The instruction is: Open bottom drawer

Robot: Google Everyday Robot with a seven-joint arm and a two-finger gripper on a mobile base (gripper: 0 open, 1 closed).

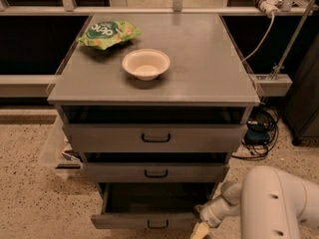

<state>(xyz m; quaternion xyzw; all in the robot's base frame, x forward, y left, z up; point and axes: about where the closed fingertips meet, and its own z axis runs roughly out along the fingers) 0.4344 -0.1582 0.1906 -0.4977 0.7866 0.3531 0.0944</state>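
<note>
The grey cabinet has three drawers. The bottom drawer (144,220) is pulled out at the lower edge of the view, its dark inside showing and its small black bar handle (157,224) at the centre of the front. My gripper (201,230) is low at the bottom right, right by the drawer's right front corner, at the end of the white arm (271,205). It is apart from the handle, to its right.
The top drawer (154,137) and middle drawer (155,173) stand slightly ajar. On the cabinet top (209,63) sit a white bowl (146,63) and a green snack bag (107,33). Cables (259,128) lie right of the cabinet, a clear bin (55,151) to its left.
</note>
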